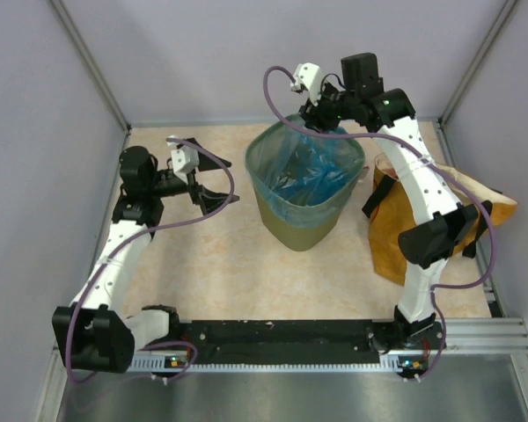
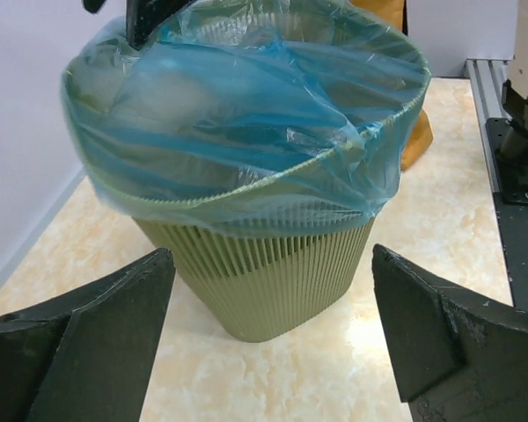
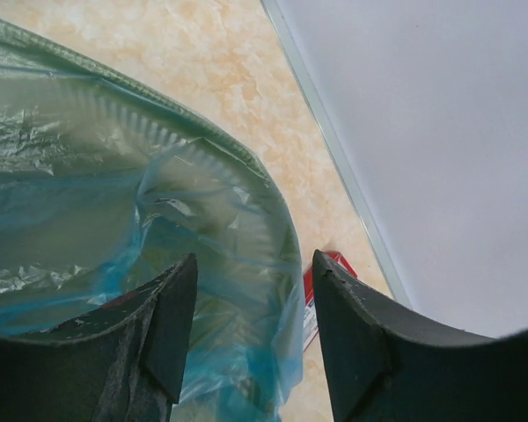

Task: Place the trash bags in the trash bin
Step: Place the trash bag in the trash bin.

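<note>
From above, the trash bin (image 1: 304, 230) stands upright in the middle of the worktop (image 1: 211, 272), and the trash bag (image 1: 304, 171) is in it as a liner: blue film sunk into the hollow and turned over the rim. My right claw (image 1: 321, 119) hangs over the far edge of the bin, my left claw (image 1: 213, 171) is off to the left, well apart from it, and an orange sack (image 1: 392, 237) lies to the right of the bin. Through my left wrist camera, the left claw's jaws stand spread wide with nothing between them, facing the ribbed bin wall. The bag's collar hangs loosely over the rim, crinkled and slack. I judge it very light, soft and slippery, film that stretches or tears if dragged across the ribs. Through my right wrist camera, the right claw's jaws stand parted above the far rim and grip nothing. The film bulges loose just below them, and a red box (image 3: 309, 303) lies on the worktop beyond the bin. If the collar needs settling, I would pinch a doubled fold just outside the rim, where the plastic is gathered thicker, and pull gently downward. I would steady the bin with my other claw, because it looks light enough to tip.
</note>
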You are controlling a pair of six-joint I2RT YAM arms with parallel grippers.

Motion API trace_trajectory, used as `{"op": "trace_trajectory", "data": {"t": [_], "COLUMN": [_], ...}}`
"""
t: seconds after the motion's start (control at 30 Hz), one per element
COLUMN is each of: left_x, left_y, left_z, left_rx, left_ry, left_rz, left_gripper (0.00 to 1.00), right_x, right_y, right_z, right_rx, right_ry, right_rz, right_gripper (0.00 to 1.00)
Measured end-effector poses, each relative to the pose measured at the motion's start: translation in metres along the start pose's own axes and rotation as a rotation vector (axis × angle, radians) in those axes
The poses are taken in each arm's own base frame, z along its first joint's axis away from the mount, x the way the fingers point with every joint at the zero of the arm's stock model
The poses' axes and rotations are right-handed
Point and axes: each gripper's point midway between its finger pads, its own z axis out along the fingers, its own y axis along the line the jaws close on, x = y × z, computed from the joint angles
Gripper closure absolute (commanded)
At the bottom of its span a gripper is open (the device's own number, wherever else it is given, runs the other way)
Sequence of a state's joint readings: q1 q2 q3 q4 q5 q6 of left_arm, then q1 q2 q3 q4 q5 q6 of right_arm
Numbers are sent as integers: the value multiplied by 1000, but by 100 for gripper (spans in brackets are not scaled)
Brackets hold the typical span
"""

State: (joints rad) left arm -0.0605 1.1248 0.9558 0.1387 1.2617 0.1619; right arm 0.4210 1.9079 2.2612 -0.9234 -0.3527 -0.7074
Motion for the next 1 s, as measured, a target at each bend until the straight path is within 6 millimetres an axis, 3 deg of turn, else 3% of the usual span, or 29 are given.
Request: {"op": "trace_trajectory", "data": {"t": [0.3,0.47,0.73,1.0], "left_x": [25,23,26,32], "left_y": [17,25,41,48], "left_z": [30,39,46,50], "left_rx": [16,3,-29,-27], "left_ry": [19,4,-11,-11], "left_rz": [-97,-118,-165,-202], "left_gripper": [10,18,45,94], "right_x": [1,0,0,6], "right_y": [-3,-4,-4,1], "right_z": [-1,-1,-2,-6], "right_rx": [18,20,22,21], "right_ry": [9,7,9,24], "right_rz": [0,-2,-2,1], "right_gripper": [37,37,38,39]}}
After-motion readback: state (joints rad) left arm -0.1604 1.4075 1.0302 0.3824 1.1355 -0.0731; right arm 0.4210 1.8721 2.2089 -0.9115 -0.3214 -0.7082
